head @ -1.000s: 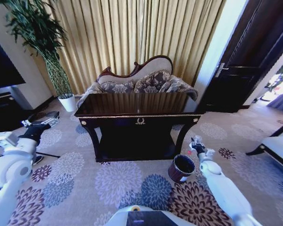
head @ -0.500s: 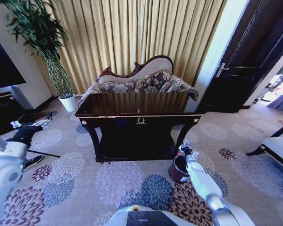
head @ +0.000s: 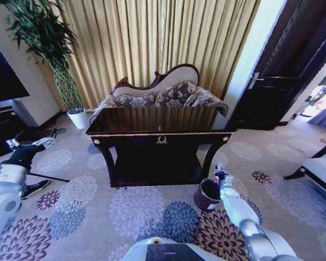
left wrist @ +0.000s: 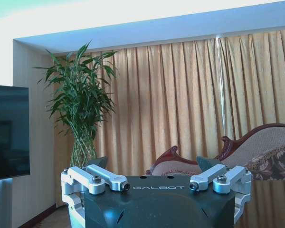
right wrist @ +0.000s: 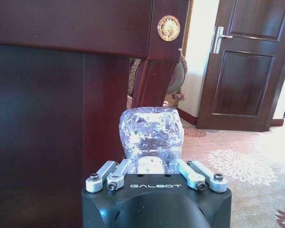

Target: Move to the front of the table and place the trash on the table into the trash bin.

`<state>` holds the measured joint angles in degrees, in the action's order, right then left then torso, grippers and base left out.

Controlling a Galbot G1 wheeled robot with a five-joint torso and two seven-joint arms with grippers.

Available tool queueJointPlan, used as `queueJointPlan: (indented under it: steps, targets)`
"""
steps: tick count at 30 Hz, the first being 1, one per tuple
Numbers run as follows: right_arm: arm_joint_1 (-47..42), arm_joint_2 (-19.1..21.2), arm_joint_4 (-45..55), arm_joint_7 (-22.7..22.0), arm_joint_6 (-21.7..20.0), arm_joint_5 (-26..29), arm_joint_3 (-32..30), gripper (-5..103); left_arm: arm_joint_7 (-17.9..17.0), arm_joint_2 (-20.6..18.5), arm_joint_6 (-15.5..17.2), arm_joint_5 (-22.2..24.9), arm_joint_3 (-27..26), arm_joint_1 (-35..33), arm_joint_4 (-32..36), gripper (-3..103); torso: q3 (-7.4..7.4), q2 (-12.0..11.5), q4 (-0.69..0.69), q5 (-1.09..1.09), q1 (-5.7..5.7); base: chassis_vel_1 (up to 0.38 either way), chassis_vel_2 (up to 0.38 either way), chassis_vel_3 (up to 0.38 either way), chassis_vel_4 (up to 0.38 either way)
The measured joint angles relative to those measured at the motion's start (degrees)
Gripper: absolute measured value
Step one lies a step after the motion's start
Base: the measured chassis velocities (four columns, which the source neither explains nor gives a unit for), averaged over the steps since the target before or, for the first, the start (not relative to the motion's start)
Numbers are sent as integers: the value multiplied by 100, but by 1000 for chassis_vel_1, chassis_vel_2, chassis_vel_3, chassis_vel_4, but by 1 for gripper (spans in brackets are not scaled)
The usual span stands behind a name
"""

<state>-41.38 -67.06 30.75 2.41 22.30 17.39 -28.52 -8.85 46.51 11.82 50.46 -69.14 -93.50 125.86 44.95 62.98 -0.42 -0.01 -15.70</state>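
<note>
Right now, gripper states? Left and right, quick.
Left gripper: open, holding nothing, out to the robot's left, away from the table.
Right gripper: shut on the clear plastic bottle, over the trash bin.

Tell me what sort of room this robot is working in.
Probably a living room or hotel suite lounge: an ornate sofa behind a dark wooden table, long gold curtains, a potted plant and patterned carpet.

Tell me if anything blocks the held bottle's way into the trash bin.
Nothing visible does. The right end effector, shut on the bottle, is at the trash bin's far rim beside the table leg; the bin's mouth is open.
</note>
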Motion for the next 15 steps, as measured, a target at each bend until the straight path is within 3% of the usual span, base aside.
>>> queueJointPlan:
  steps: [2, 5, 6, 14, 15]
  targets:
    - [-12, 21, 9, -6, -5, -36, 1, 27, 0, 3, 0, 2, -9, -1, 12, 100, 0, 0, 0, -1, 0, 0, 0, 0, 0]
    - [-19, 32, 18, -12, -15, -44, 0, 42, 0, 5, 0, 9, -19, -1, 30, 100, 0, 0, -1, 0, 0, 0, 0, 0, 0]
    - [-19, 32, 18, -12, -15, -44, 0, 42, 0, 5, 0, 9, -19, -1, 30, 100, 0, 0, -1, 0, 0, 0, 0, 0, 0]
    - [-6, 79, 84, -39, -13, -12, -4, 75, 10, 29, -15, 16, 3, 4, 107, 100, 0, 0, 0, 0, 0, 0, 0, 0, 0]
    - [-6, 79, 84, -39, -13, -12, -4, 75, 10, 29, -15, 16, 3, 4, 107, 100, 0, 0, 0, 0, 0, 0, 0, 0, 0]
